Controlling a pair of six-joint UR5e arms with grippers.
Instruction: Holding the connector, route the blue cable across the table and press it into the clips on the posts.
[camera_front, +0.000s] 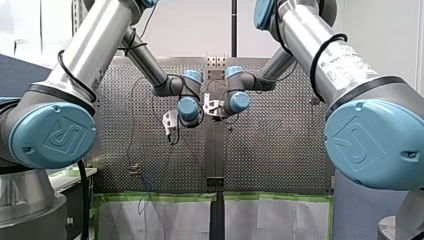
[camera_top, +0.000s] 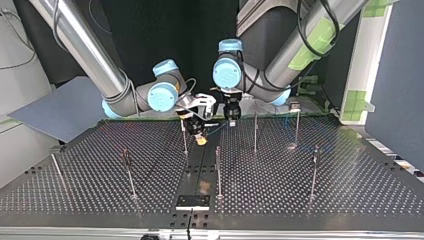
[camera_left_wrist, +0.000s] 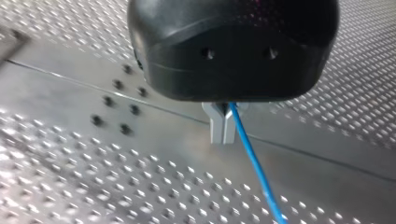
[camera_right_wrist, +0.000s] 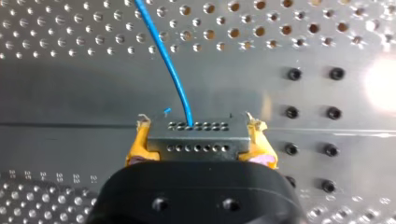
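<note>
My right gripper (camera_right_wrist: 197, 133): two yellow pads (camera_right_wrist: 137, 144) clamped on the one connector (camera_right_wrist: 197, 140), above the perforated table (camera_right_wrist: 56, 28); one blue cable (camera_right_wrist: 173, 70) exits its outer row of holes; my left gripper (camera_left_wrist: 223, 126): two metal fingers (camera_left_wrist: 215, 128) closed together on that cable; seven thin posts (camera_top: 218, 170) stand on the table in the top view

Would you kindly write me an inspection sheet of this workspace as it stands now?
Surface: perforated table, with a plain strip down its middle.
Job's things: grey connector; blue cable leaving it; thin upright posts, their clips too small to judge.
Clutter: nothing seen.
Grippers: right gripper shut on the connector, yellow pads either side; left gripper shut on the blue cable.
Cables: black cables loop round the arms.
Surroundings: grey board beside the table; green tape on a panel.
</note>
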